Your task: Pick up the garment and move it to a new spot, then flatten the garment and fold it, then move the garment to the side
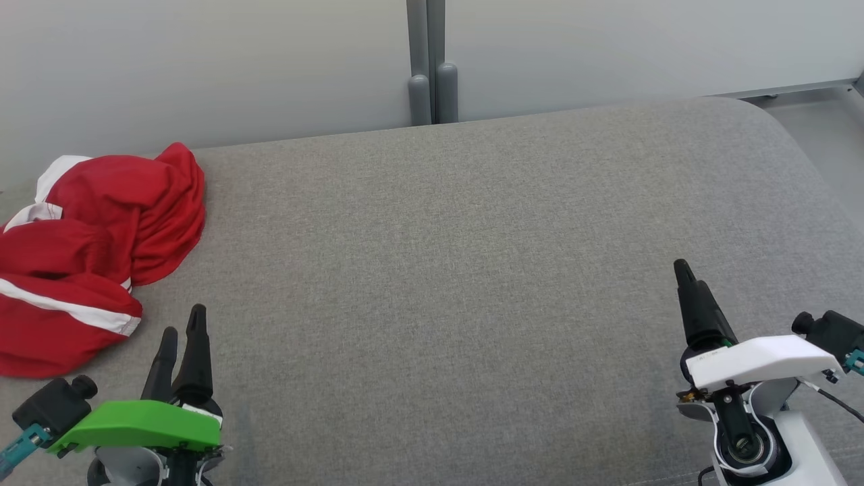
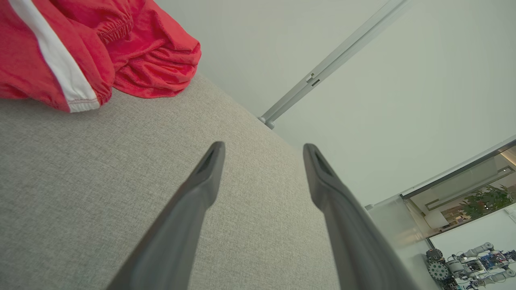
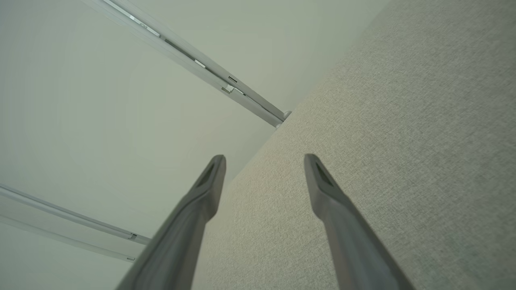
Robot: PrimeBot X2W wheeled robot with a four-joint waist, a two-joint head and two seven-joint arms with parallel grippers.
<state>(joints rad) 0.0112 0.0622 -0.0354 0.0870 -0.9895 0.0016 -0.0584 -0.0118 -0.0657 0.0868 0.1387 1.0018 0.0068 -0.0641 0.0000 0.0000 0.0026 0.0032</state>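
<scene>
A crumpled red garment (image 1: 88, 250) with white stripes lies in a heap at the far left of the grey upholstered surface (image 1: 459, 283). My left gripper (image 1: 183, 322) hovers just right of the heap near the front edge, open and empty. In the left wrist view the garment (image 2: 92, 48) sits at the upper left, beyond and to the left of the open left gripper (image 2: 263, 150). My right gripper (image 1: 683, 266) is at the lower right, far from the garment. In the right wrist view it (image 3: 264, 159) stands open over bare fabric with nothing between the fingers.
A pale wall with a grey vertical post (image 1: 426, 61) runs behind the surface. The surface's right end (image 1: 796, 155) curves down toward a pale floor. A wide stretch of bare grey fabric lies between the two grippers.
</scene>
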